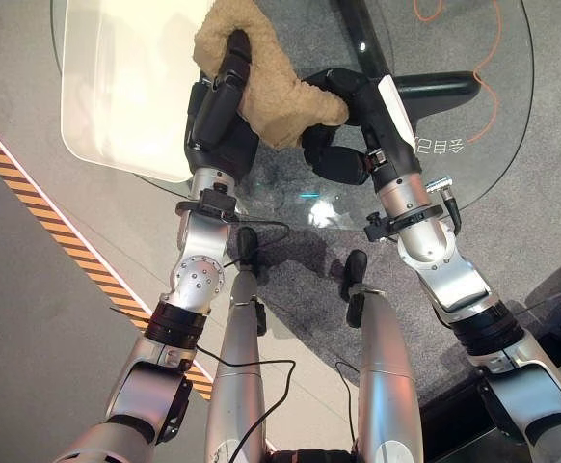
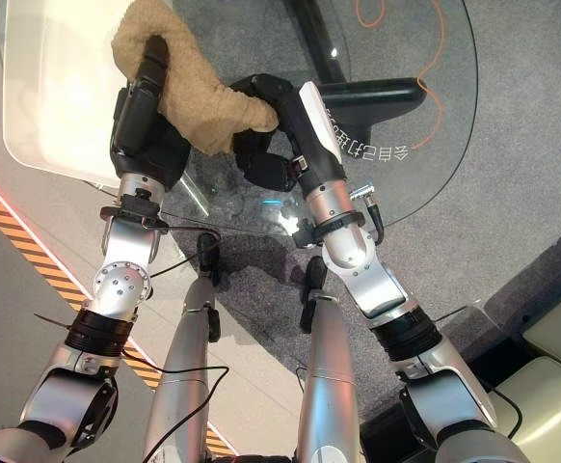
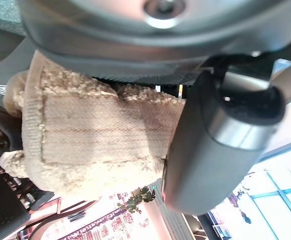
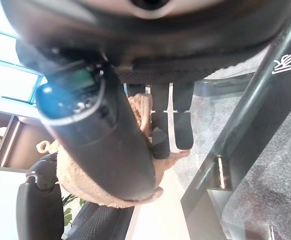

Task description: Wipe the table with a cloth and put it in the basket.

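- We see the fluffy beige terry cloth held over the round glass table, lifted between both hands.
- Our left hand has fingers curled over the cloth's far end, pinching it.
- Our right hand has fingers and thumb closed on its near end.
- We judge wiping may be finished; the cloth is not yet in the white basket at the left, so the drop-off remains.

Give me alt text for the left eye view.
Both dark robot hands grip a tan fuzzy cloth above a round glass table: the left hand curls over one end, the right hand grips the other. The table's dark base shows through the glass.
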